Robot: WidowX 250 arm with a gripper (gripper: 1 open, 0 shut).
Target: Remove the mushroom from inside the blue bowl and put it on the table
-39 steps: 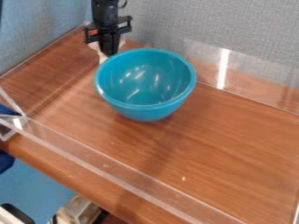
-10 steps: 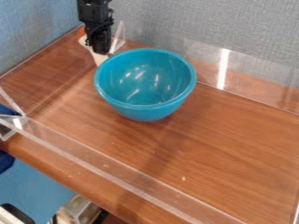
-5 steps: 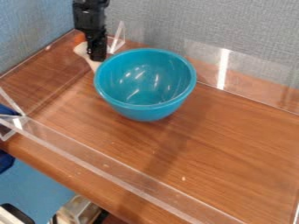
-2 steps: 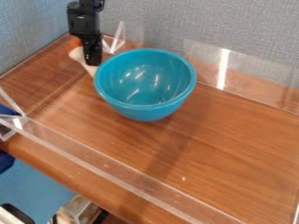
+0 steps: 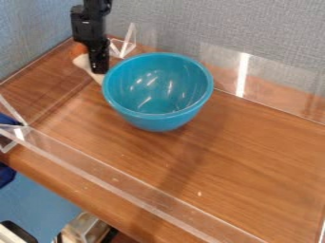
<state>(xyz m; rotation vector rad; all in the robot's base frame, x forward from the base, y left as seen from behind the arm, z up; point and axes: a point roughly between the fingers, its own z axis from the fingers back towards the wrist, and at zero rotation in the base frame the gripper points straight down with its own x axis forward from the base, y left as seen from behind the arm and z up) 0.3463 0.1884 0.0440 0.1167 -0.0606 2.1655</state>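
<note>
The gripper [image 5: 97, 68] is at the far left of the worktop [image 5: 222, 176], pointing down, low over the wood at the back corner. Its jaws look closed together, or very nearly so. Directly at the tips and just to their left is a small whitish shape with a touch of orange above it, most likely the mushroom [image 5: 84, 63], pale stem low and cap higher up, partly behind the dark fingers. Whether the gripper has hold of it or merely stands against it, I cannot tell. Just to the right of the gripper, and nearer the camera, sits the bowl [image 5: 158, 92], upright, seen from above so that its inside shows; nothing can be made out in there but glossy highlights. Past the bowl, farther right and nearer, the worktop runs out to the low clear wall [image 5: 273, 90] at the front. As for progress, the main part seems done: the mushroom appears to be out of the bowl and down at the worktop beside it. What is left, I judge, is small: let go if it is gripped, then lift the gripper away without brushing the bowl's rim.
</note>
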